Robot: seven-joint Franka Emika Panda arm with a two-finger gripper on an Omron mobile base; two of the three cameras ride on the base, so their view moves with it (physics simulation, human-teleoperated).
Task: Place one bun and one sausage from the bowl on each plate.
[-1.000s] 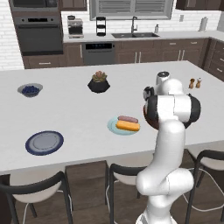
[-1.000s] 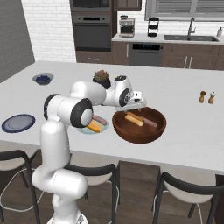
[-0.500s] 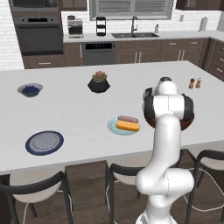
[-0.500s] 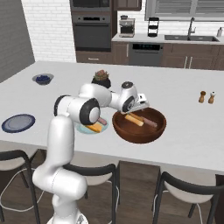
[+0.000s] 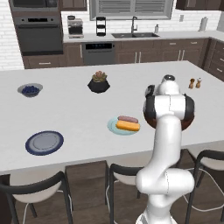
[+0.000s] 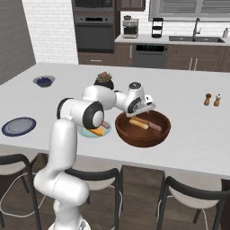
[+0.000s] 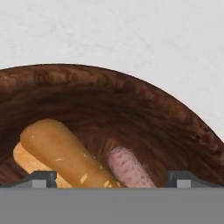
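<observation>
The dark wooden bowl stands on the counter's near right and holds one bun and one sausage. My gripper hovers over the bowl's left rim, open and empty. In the hand view the bowl's rim arcs across, with the bun and sausage lying between my spread fingertips. Left of the bowl, the pale teal plate carries a bun and a sausage. The navy-rimmed plate lies bare at the far left.
A black plant pot stands mid-counter. A small grey bowl of berries sits at the back left, and salt and pepper shakers at the right. Stools line the counter's near edge.
The arm has shifted only slightly over the bowl; the hand now hangs over the bowl's rim, still open.
</observation>
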